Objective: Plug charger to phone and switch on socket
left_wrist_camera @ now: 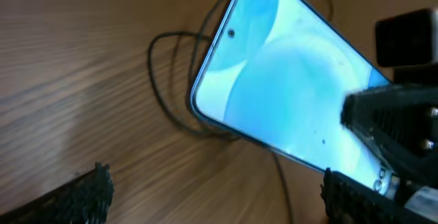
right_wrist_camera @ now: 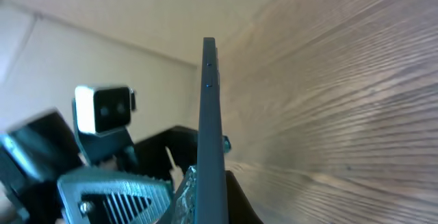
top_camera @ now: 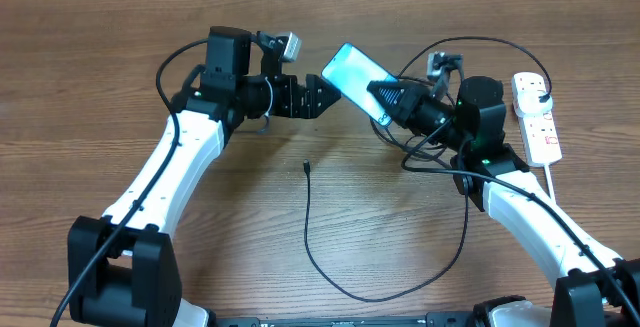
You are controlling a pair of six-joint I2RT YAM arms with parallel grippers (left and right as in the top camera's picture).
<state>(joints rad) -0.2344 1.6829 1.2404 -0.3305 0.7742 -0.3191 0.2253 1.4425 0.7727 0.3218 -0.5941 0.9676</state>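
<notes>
My right gripper (top_camera: pixel 385 99) is shut on the lower end of the phone (top_camera: pixel 352 70) and holds it tilted above the table, its light-blue screen lit. The phone takes up the upper right part of the left wrist view (left_wrist_camera: pixel 287 94) and shows edge-on in the right wrist view (right_wrist_camera: pixel 209 114), clamped between the right fingers (right_wrist_camera: pixel 209 186). My left gripper (top_camera: pixel 318 97) is open and empty, just left of the phone; its fingers (left_wrist_camera: pixel 219 203) are wide apart. The charger's connector tip (top_camera: pixel 306 167) lies free on the table, and its thin black cable (top_camera: pixel 345 285) loops toward the right. The socket (top_camera: pixel 537 122) lies at the far right.
A white plug (top_camera: pixel 541 96) sits in the power strip, and the strip's thick white cord (top_camera: pixel 556 189) runs toward the front. Thin black cable loops (left_wrist_camera: pixel 164 80) lie on the wooden table (top_camera: pixel 120 87) behind the phone. The left arm's camera (right_wrist_camera: pixel 102 107) shows in the right wrist view.
</notes>
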